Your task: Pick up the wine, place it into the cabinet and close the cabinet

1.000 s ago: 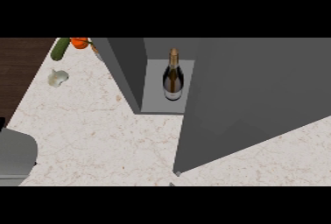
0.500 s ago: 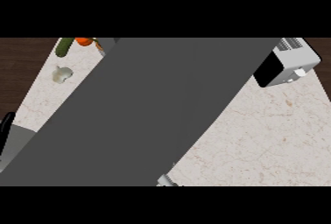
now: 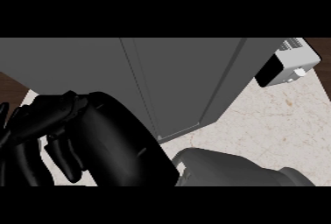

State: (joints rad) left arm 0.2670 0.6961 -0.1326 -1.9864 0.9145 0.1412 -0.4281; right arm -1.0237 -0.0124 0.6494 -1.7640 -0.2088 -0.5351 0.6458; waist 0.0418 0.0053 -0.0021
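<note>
Grey cabinet [image 3: 174,78] doors fill the upper view, still partly open, hiding the wine. Its lower edge meets speckled counter [image 3: 271,131], bare toward the toaster oven [image 3: 284,65] at upper right. One black hand [image 3: 51,131], lower left, hangs with relaxed fingers, holding nothing; which hand is unclear.

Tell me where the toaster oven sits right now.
In the head view the toaster oven is at the upper right, on the marble counter, just right of the grey cabinet and partly tucked behind its edge.

No readable text or labels.
</note>
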